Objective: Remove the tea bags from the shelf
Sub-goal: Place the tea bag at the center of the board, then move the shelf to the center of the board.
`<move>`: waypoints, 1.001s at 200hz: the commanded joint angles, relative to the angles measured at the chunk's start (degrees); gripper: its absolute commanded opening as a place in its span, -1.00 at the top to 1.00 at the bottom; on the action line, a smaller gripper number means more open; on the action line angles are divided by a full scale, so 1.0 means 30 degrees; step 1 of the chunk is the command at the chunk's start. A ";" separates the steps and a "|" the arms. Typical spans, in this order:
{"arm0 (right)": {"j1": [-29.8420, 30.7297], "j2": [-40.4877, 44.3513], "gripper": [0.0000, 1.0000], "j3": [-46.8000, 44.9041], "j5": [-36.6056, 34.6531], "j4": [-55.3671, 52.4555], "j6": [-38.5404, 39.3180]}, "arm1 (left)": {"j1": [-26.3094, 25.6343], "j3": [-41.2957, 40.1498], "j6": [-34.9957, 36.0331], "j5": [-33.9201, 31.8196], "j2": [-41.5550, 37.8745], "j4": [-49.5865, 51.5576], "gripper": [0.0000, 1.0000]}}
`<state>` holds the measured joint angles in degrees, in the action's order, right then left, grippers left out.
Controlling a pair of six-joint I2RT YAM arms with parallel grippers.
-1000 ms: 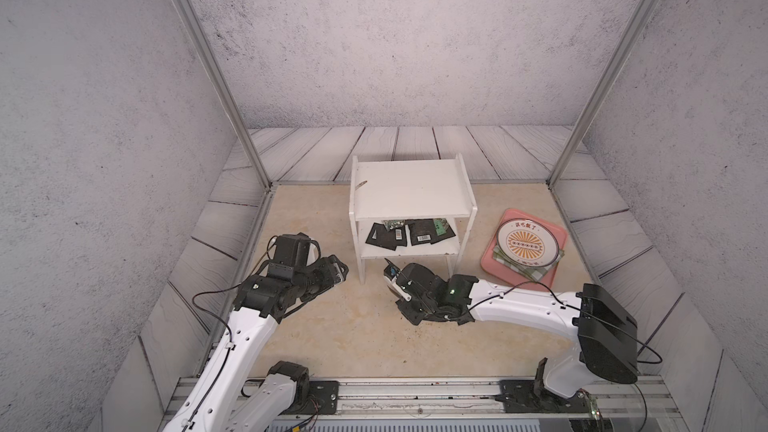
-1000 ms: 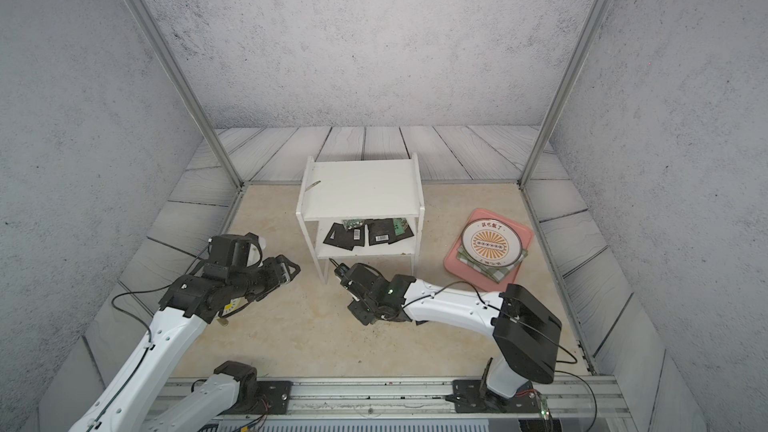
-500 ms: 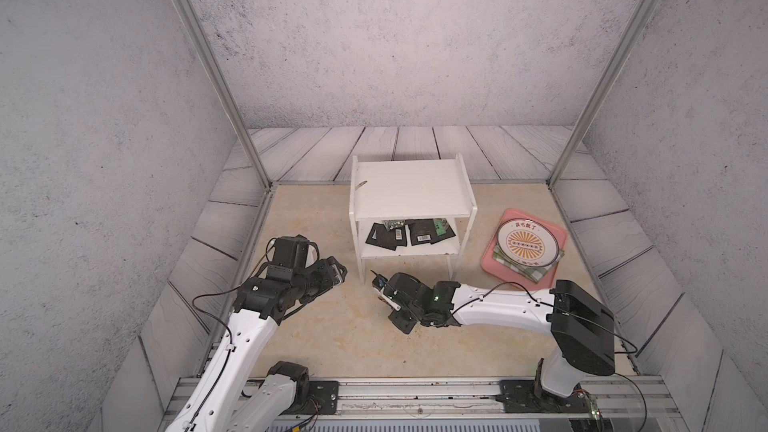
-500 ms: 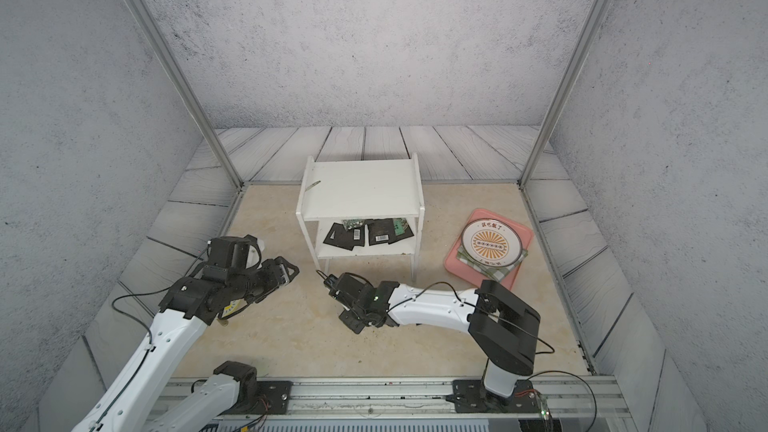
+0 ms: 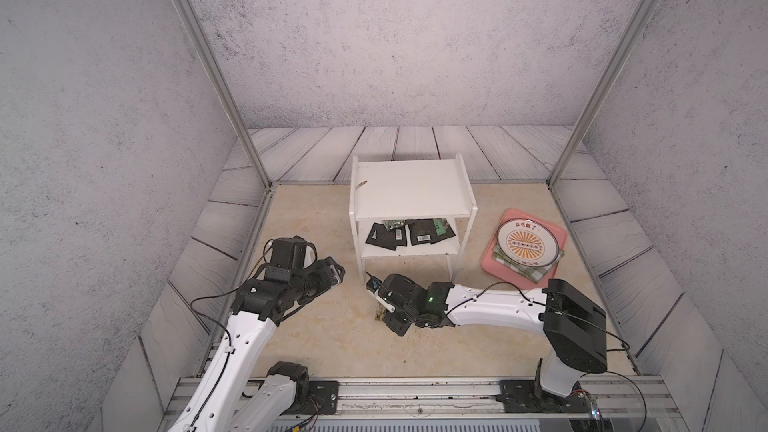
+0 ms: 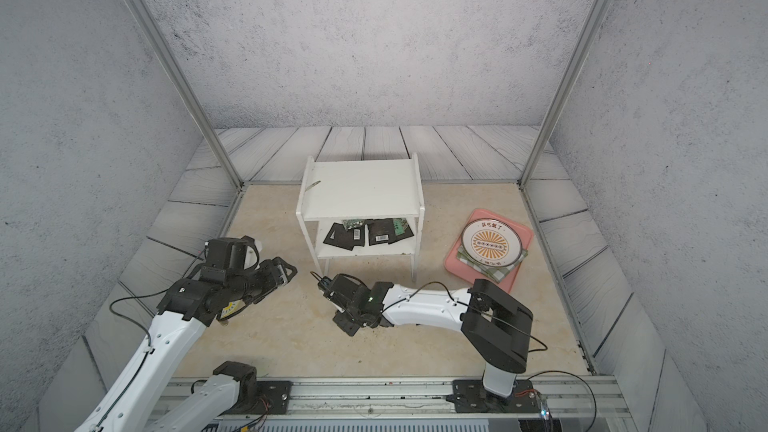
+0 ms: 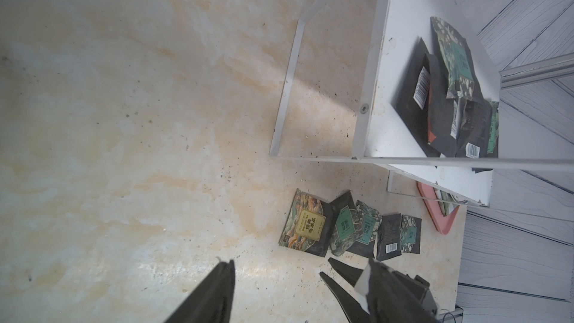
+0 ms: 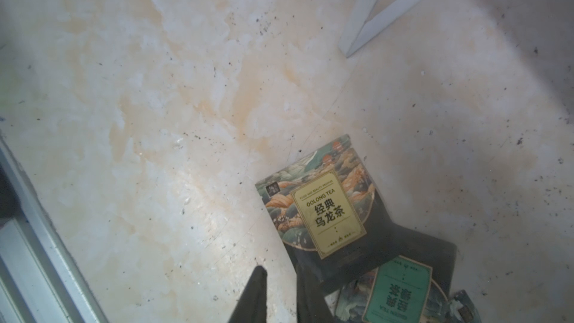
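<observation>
Both top views: white shelf at far middle of floor. Left gripper hangs off shelf's left, fingers spread wide, empty. Right gripper low over floor, fingers slightly parted, nothing between. Tea bags heaped on lower board; floor sachets in row just beside right gripper.

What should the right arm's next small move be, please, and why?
Probably lift the right end effector clear of the floor and head toward the shelf. Its jaws stand apart, the yellow-labelled tea bag lies flat on the floor beside others, and several tea bags sit on the lower tier.
</observation>
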<state>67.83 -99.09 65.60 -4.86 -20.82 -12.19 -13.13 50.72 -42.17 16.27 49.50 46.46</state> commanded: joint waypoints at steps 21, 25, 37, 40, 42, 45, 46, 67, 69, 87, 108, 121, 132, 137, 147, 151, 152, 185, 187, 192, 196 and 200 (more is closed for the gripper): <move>0.0086 0.0766 0.53 0.0557 -0.0767 -0.1112 0.0090 | 0.0186 0.0457 0.0877 -0.0159 -0.0180 0.0486 -0.43; 0.0094 0.0934 0.53 0.0580 -0.0896 -0.1260 0.0102 | 0.0182 0.0483 0.0929 -0.0060 -0.0158 0.0481 -0.43; 0.0095 0.1580 0.53 0.0625 -0.1480 -0.1672 0.0024 | 0.0142 0.0594 0.1043 0.0245 -0.0084 0.0448 -0.43; 0.0094 0.1768 0.53 0.0639 -0.1627 -0.1820 -0.0021 | 0.0129 0.0585 0.1075 0.0349 -0.0091 0.0422 -0.43; 0.0094 0.1901 0.52 0.0656 -0.1732 -0.1908 -0.0035 | 0.0127 0.0621 0.1085 0.0406 -0.0092 0.0408 -0.43; 0.0094 0.2138 0.52 0.0661 -0.1911 -0.2018 -0.0094 | 0.0127 0.0636 0.1131 0.0494 -0.0092 0.0395 -0.43; 0.0094 0.2173 0.52 0.0661 -0.1976 -0.2051 -0.0111 | 0.0112 0.0639 0.1149 0.0523 -0.0092 0.0365 -0.43; 0.0070 0.3944 0.36 0.0551 -0.3229 -0.2714 -0.0463 | -0.0070 0.0786 0.1418 0.0923 -0.0090 0.0290 -0.43; 0.0073 0.4239 0.35 0.0509 -0.3356 -0.2747 -0.0504 | -0.0098 0.0818 0.1435 0.0953 -0.0092 0.0302 -0.43; 0.0056 0.5861 0.19 0.0105 -0.4273 -0.3031 -0.0965 | -0.0347 0.1037 0.1649 0.1017 -0.0150 0.0220 -0.43; -0.0061 0.7600 0.18 -0.0553 -0.4492 -0.3457 -0.1330 | -0.0618 0.1078 0.1703 0.1204 -0.0097 0.0077 -0.35; -0.0188 0.8602 0.16 -0.1138 -0.4837 -0.3856 -0.1892 | -0.0798 0.1002 0.1622 0.1480 -0.0034 -0.0112 -0.31; -0.0485 0.9592 0.16 -0.1800 -0.4890 -0.4085 -0.2465 | -0.1071 0.0839 0.1474 0.1590 -0.0034 -0.0383 -0.28; -0.0656 1.0126 0.15 -0.2165 -0.4918 -0.4161 -0.2735 | -0.1221 0.0772 0.1419 0.1564 -0.0034 -0.0495 -0.27; -0.1154 1.1268 0.14 -0.2977 -0.4911 -0.4121 -0.3315 | -0.1512 0.0637 0.1274 0.1464 0.0038 -0.0709 -0.25; -0.1419 1.1791 0.14 -0.3356 -0.4885 -0.4039 -0.3509 | -0.1614 0.0617 0.1247 0.1461 0.0094 -0.0804 -0.23; -0.1483 1.1951 0.14 -0.3486 -0.4854 -0.4013 -0.3562 | -0.1637 0.0586 0.1236 0.1446 0.0103 -0.0835 -0.23; -0.4837 1.5874 0.04 -0.6222 -0.3318 -0.3105 -0.4680 | -0.2194 0.0468 0.1132 0.1210 0.0905 -0.1390 -0.22; -0.5130 1.6004 0.04 -0.6326 -0.3217 -0.3108 -0.4730 | -0.2226 0.0482 0.1129 0.1207 0.0956 -0.1473 -0.22; -0.5797 1.6269 0.03 -0.6494 -0.2959 -0.3243 -0.4813 | -0.2260 0.0481 0.1162 0.1244 0.1107 -0.1645 -0.22; -0.6342 1.6416 0.03 -0.6599 -0.2681 -0.3350 -0.4822 | -0.2260 0.0453 0.1214 0.1233 0.1255 -0.1865 -0.22; -0.6865 1.6510 0.03 -0.6653 -0.2325 -0.3381 -0.4775 | -0.2282 0.0416 0.1249 0.1212 0.1400 -0.2029 -0.22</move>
<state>54.04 -53.80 47.31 -16.01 -30.52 -23.44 -19.29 52.62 -38.83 19.99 51.92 43.57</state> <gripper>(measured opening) 0.483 0.608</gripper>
